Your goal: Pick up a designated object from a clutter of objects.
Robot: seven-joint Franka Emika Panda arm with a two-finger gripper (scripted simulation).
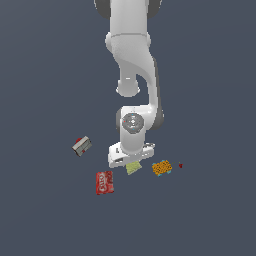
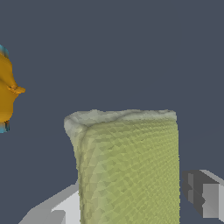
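Note:
The designated object, a flat pale yellow-green pad (image 1: 133, 168), lies on the dark floor directly under the arm's hand, which partly hides it in the exterior view. In the wrist view the pad (image 2: 131, 162) fills the space between my gripper's (image 2: 131, 205) fingers. One grey finger (image 2: 54, 212) sits against one of its long sides. The other finger (image 2: 205, 194) stands a small gap away from the opposite side. The gripper (image 1: 131, 162) is lowered around the pad and open.
The clutter surrounds the pad. An orange speckled block with a blue edge (image 1: 161, 167) (image 2: 5, 92) lies close on the exterior view's right, with a tiny red bit (image 1: 180, 165) beyond it. A red packet (image 1: 104, 182) and a grey-white box (image 1: 81, 146) lie to the left.

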